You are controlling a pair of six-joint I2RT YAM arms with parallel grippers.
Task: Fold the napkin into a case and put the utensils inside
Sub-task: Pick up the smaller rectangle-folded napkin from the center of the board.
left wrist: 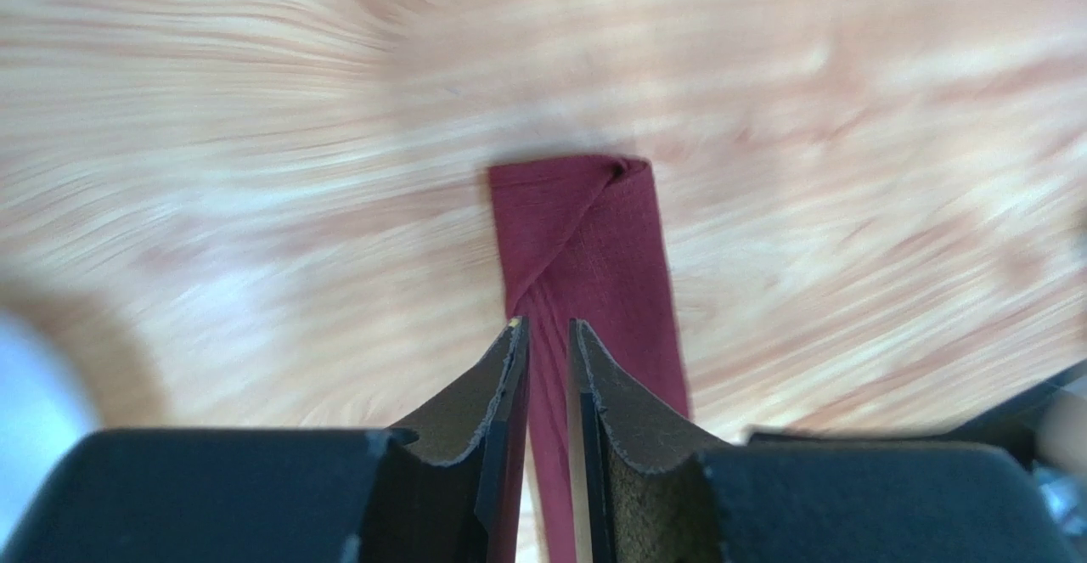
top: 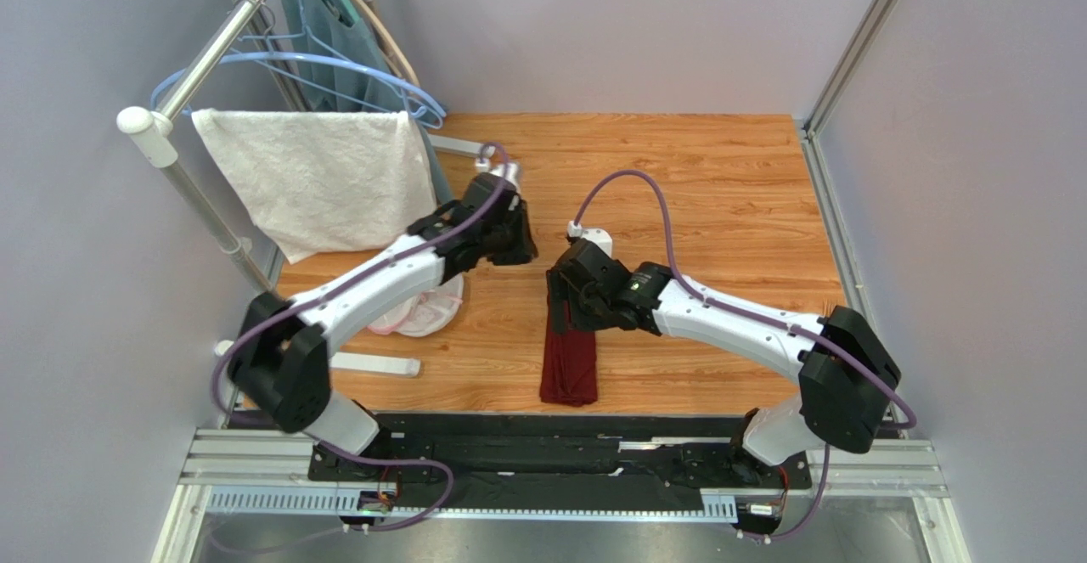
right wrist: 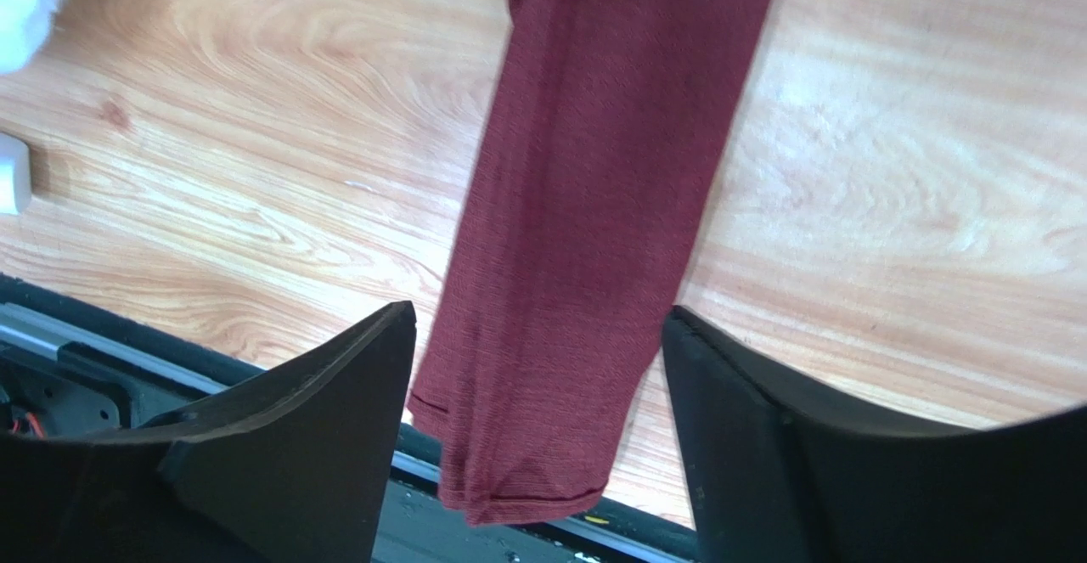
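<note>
Napkin point(right wrist: 587, 245), a long strip, under the spread right hand point(right wrist: 539, 312)
Soft, light, floppy: pinch one end. Left hand point(left wrist: 546, 327) is open just a crack, holding nothing.

Case point(top: 569, 359): soft, matt maroon woven cloth. Surface point(top: 727, 194): smooth wood grain with a slight sheen. Towel point(top: 319, 175), ten o'clock: rough white terry. Left fingers point(left wrist: 632, 417): matt, grainy pads.

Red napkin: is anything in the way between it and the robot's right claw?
No, nothing I can see. The right gripper hangs open right above the napkin, with one finger showing on each side of the folded strip. Only the bare wooden table lies around the cloth there.
</note>
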